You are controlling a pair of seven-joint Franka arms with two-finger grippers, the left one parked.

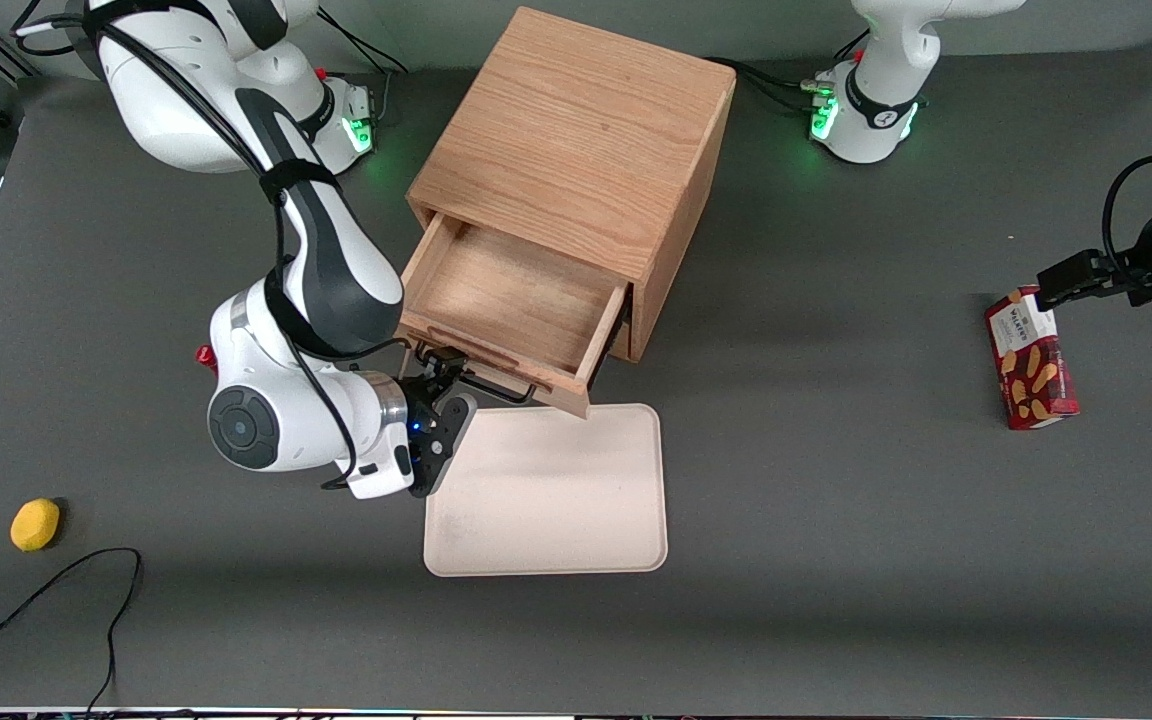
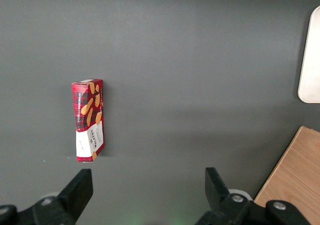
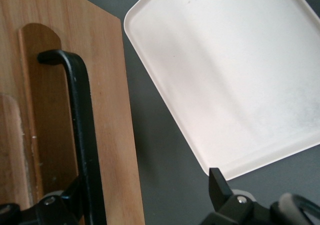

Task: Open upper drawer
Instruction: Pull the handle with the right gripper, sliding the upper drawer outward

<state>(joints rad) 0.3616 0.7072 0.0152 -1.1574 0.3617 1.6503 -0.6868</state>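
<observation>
Already, progress: the job looks nearly complete.
Tray (image 1: 546, 490): cream, on the worktop (image 1: 836, 560), just beside the tool.
Tool (image 1: 439, 400): spread wide at the handle (image 3: 80, 130), one finger each side, not clamped.
Upper drawer (image 1: 511, 305): pulled well out of the cabinet (image 1: 576, 140), empty.
Left: perhaps letting go.

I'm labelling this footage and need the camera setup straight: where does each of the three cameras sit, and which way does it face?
Front view: high above, looking down at the cabinet, open upper drawer, tray; both arms show, gripper at the handle.
Left wrist view: looks down at the biscuit box; its own fingers show.
Right wrist view: looks along the handle; gripper open.
All three views share the tray.
</observation>
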